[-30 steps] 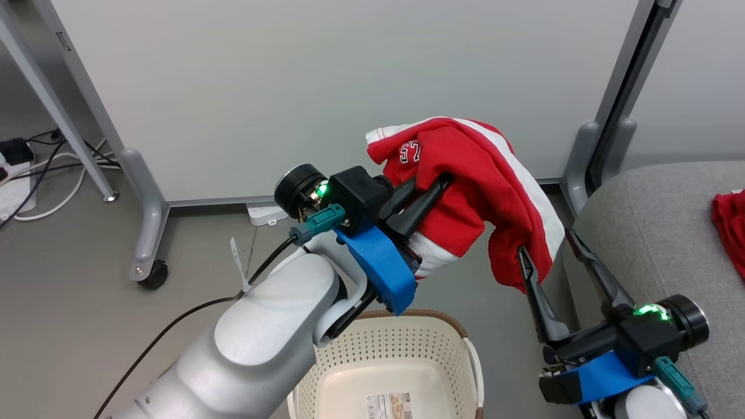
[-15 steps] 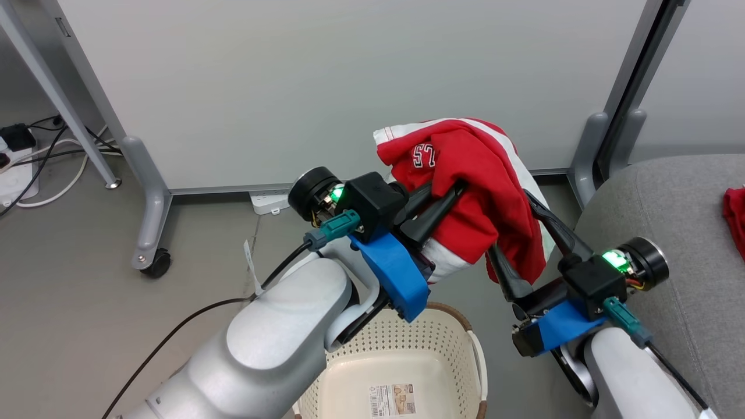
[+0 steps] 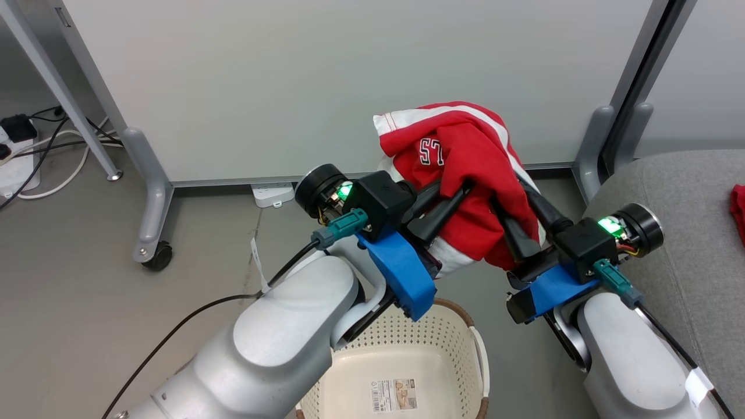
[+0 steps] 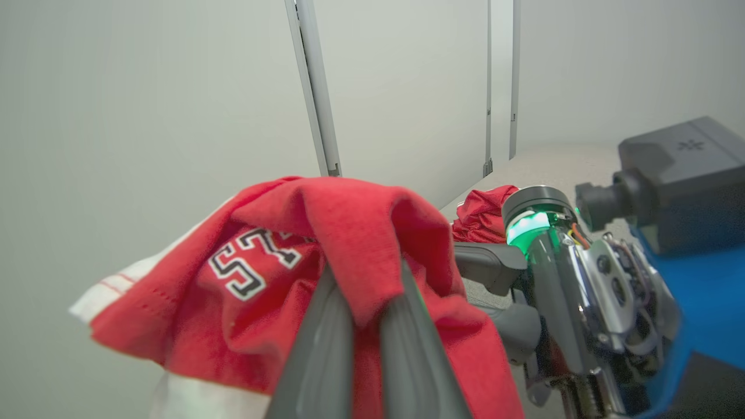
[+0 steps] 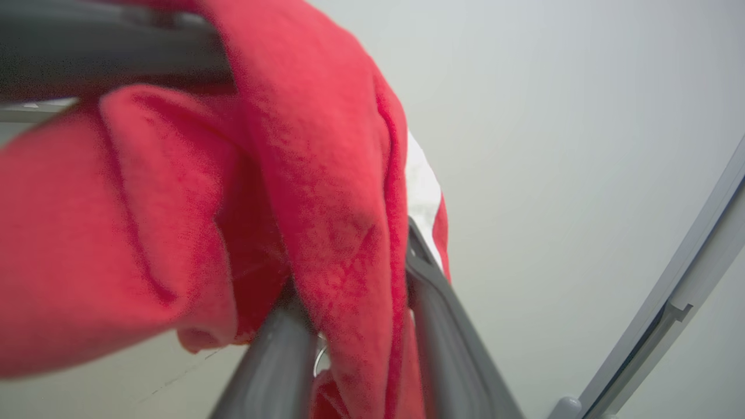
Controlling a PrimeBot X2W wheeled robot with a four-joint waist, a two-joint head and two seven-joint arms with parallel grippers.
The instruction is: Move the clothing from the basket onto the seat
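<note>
A red garment with white stripes and printed characters, the clothing (image 3: 465, 145) (image 4: 262, 279), hangs in the air above the cream basket (image 3: 454, 311). My left gripper (image 3: 463, 186) (image 4: 364, 279) is shut on a fold of it. From the right, my right gripper (image 3: 509, 195) (image 5: 349, 262) reaches into the hanging cloth (image 5: 116, 233); its fingers stand apart with a fold between them. In the basket I see only a barcode label on its base. The grey seat (image 3: 687, 192) (image 4: 559, 163) lies at the right, with another red garment (image 3: 739, 203) (image 4: 483, 212) on it.
A pale partition wall stands right behind the garment, on wheeled feet (image 3: 157, 256) at the left and a grey leg (image 3: 593, 145) close to the seat. A power strip and cables (image 3: 17, 151) lie on the floor at far left. Grey floor surrounds the basket.
My right gripper has come left from beside the seat to the hanging garment, and its fingers have narrowed around a fold. The left gripper keeps its hold. The camera shifted slightly.
</note>
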